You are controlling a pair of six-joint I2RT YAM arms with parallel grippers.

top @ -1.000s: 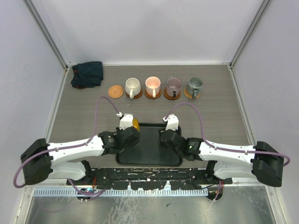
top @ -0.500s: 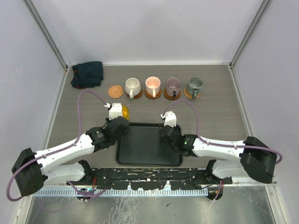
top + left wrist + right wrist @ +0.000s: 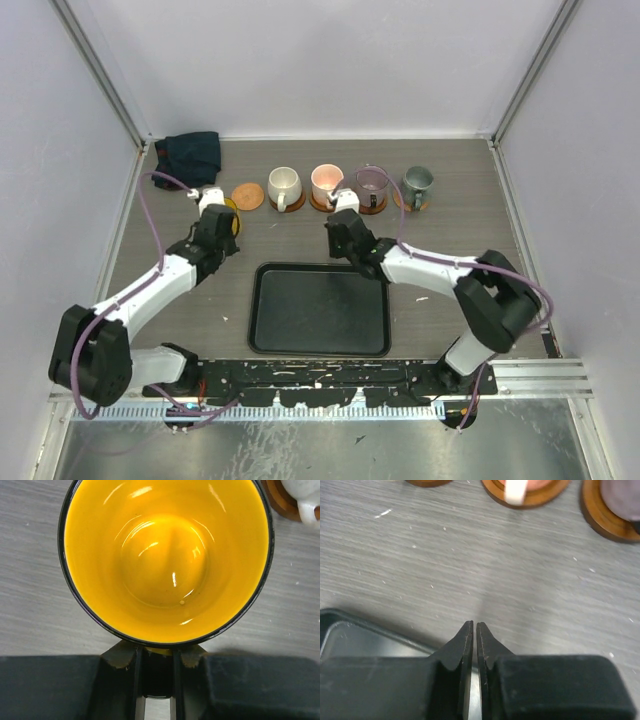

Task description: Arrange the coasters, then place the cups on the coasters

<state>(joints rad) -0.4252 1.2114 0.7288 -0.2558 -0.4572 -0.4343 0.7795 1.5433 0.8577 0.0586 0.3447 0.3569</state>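
Pinching the yellow cup (image 3: 165,560) at its near side, the left claw (image 3: 157,652) holds it near the bare coaster (image 3: 247,195). The right claw (image 3: 474,630) is pressed together over the table (image 3: 445,560).

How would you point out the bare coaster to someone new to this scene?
On the grey wood-grain table, a row of round brown coasters runs right from the folded dark teal cloth. The bare orange-brown coaster is leftmost, nearest the cloth. Its four neighbours each carry a mug; it carries none.
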